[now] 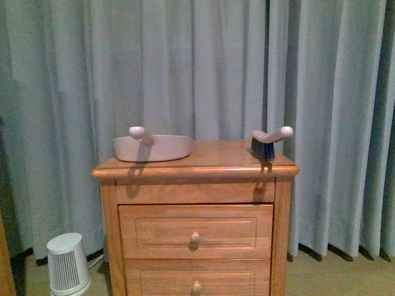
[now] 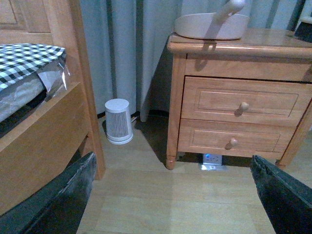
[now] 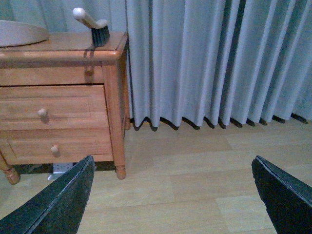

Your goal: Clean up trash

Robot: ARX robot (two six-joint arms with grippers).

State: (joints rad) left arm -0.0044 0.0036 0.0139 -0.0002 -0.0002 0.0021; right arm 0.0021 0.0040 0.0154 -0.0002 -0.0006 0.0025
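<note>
1. Hanging low over the wooden floor, the left end effector had its dark fingers spread wide and pinched nothing. I judged this a waiting pose, not a grasp.
2. The right end effector was likewise spread and empty, over bare floor beside the curtain.
3. The trash showed in none of the three views, so I could not tell where it lay. Both wrists seemed to be held low and open so that the floor could be searched for it.
4. On the desk the dustpan sat toward the left end and the brush toward the right. They were well apart, with handles raised, and no end effector touched either. That layout probably offered each arm the tool on its own side.
5. Farther out, a small white ribbed canister stood on the floor between the desk and a bed frame. A checked pillow lay on the bed.
</note>
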